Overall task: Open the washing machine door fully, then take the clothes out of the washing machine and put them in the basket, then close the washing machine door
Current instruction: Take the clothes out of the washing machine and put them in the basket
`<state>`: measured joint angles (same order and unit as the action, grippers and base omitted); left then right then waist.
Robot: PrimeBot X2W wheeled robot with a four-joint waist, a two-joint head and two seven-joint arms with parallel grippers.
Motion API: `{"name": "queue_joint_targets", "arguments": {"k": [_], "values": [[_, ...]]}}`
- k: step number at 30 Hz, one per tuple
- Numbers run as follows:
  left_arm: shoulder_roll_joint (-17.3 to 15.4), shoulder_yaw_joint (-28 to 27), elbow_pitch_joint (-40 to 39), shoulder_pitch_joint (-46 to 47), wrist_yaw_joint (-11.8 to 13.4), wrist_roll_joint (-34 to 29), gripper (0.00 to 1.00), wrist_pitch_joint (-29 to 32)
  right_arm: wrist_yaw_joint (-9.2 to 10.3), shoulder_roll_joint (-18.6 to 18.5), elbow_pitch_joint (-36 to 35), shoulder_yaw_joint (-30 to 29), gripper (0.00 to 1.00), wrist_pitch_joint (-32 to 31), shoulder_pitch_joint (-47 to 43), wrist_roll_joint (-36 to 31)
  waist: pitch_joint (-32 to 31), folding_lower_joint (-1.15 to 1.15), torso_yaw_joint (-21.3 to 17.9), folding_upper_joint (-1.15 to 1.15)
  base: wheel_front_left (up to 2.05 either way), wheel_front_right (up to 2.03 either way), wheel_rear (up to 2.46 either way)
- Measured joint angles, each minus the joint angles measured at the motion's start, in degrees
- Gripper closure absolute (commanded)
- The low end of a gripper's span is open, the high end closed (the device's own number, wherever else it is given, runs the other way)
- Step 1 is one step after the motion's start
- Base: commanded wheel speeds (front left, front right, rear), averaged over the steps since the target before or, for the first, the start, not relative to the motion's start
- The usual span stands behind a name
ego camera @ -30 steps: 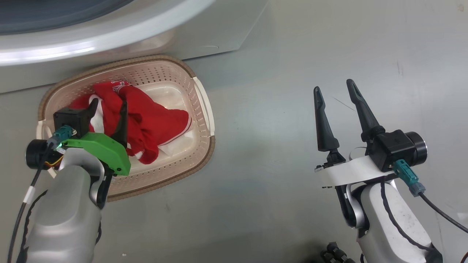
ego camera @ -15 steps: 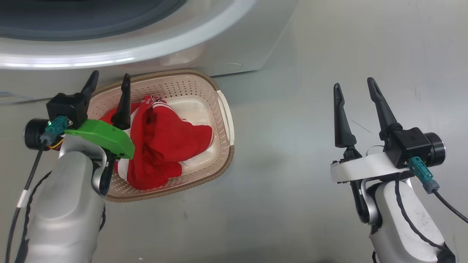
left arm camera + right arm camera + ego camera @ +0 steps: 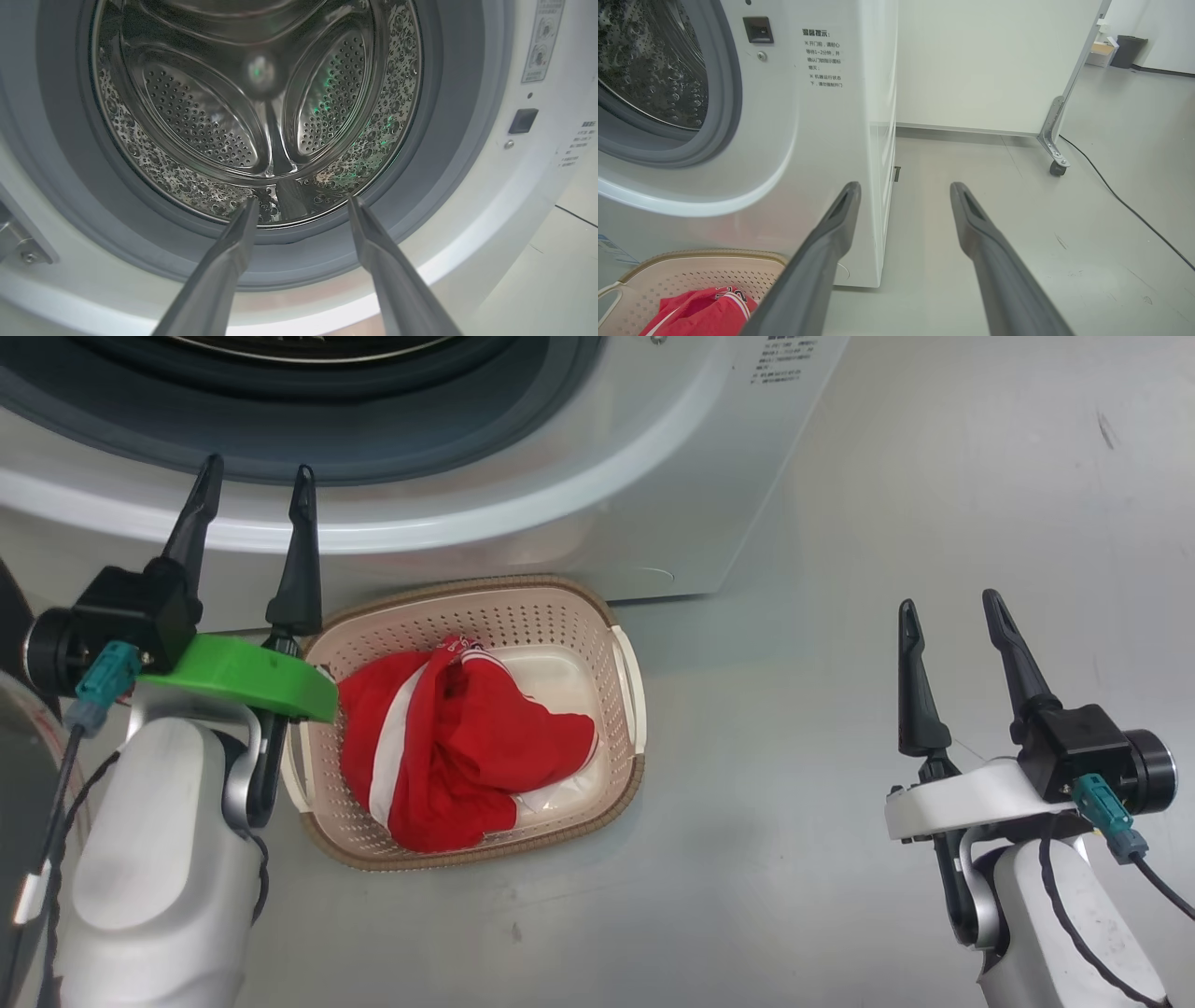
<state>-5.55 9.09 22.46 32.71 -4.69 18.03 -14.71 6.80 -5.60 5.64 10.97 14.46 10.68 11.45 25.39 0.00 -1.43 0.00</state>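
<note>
The cream basket [image 3: 627, 691] stands on the floor against the white washing machine [image 3: 579, 495], and the red clothes [image 3: 467, 747] with white stripes lie heaped inside it. My left gripper [image 3: 257, 471] is open and empty, raised left of the basket and pointing at the steel drum [image 3: 261, 116], where no clothes show. The grey seal [image 3: 60, 140] rings the drum opening. My right gripper [image 3: 948, 602] is open over bare floor to the right. The right wrist view catches the basket [image 3: 691, 275] and clothes [image 3: 700, 312] at lower left. A glossy dark strip of the door [image 3: 11, 737] shows at the far left.
Grey floor [image 3: 794, 569] spreads to the right of the machine. A white partition on a caster [image 3: 1057, 165] stands behind, with a black cable [image 3: 1125, 205] trailing across the floor and a dark bin [image 3: 1127, 51] far back.
The head camera has tilted up, bringing the machine's opening into sight. My left gripper has risen out of the basket, open, with the clothes left lying inside.
</note>
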Motion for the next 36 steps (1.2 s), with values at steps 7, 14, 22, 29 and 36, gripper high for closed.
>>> {"name": "queue_joint_targets", "arguments": {"k": [7,14,22,29,36], "values": [[0.22,-0.77,-3.37,-5.64,1.05,-0.7,0.0,0.0,0.01,-0.18,0.51,-1.08,0.0,0.0,-2.61,0.01,-4.24,0.0,1.8,0.0,0.0,0.0,0.0],[0.66,-0.92,-5.1,-11.71,1.97,-1.58,0.0,0.0,0.01,-0.56,0.94,-2.2,0.0,0.0,-6.28,0.12,-8.8,0.0,3.24,0.0,0.0,0.0,0.0],[1.02,0.24,-6.36,-18.03,2.67,-1.58,0.0,0.0,0.02,-0.64,0.96,-2.77,0.0,0.0,-10.49,0.63,-13.65,0.0,4.99,0.0,0.0,0.0,0.0],[0.99,0.76,-6.45,-22.9,3.41,-2.11,0.0,0.01,0.02,-0.3,0.8,-2.75,0.0,0.0,-13.64,1.04,-17.23,0.0,5.81,0.0,0.0,0.0,0.0],[0.79,0.91,-7.15,-26.22,4.47,-2.61,0.0,1.27,0.41,-0.15,0.22,-2.68,0.0,0.0,-16.19,1.31,-20.01,0.0,5.94,0.0,0.0,0.0,0.0]]}}
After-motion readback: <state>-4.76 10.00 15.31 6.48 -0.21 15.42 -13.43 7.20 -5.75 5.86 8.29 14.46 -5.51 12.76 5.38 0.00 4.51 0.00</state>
